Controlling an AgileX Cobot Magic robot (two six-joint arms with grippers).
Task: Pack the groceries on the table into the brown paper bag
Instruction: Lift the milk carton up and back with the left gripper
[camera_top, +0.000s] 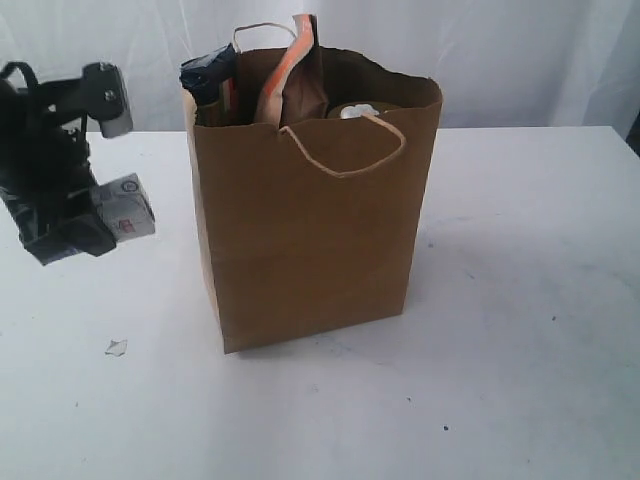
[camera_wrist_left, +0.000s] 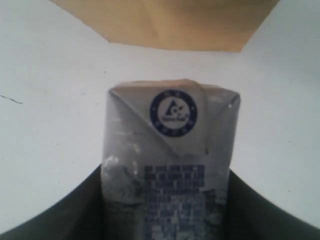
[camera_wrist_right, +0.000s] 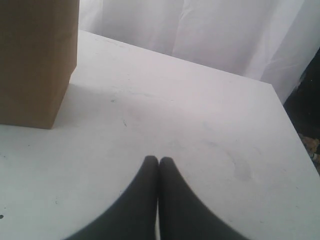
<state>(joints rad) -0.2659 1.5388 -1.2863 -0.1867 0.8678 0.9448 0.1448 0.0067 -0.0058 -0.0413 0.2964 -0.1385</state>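
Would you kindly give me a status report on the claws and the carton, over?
Left claw shut on small blue-white carton, not yet in brown paper bag. Right claw shut, empty. Nothing between carton and bag.

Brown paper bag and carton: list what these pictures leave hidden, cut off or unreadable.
- Exterior view: the brown paper bag hides all but the tops of the groceries inside.
- Left wrist view: print on the small blue-white carton is blurred; the frame edge cuts off its lower end.
- Exterior view: the right gripper is outside the frame.
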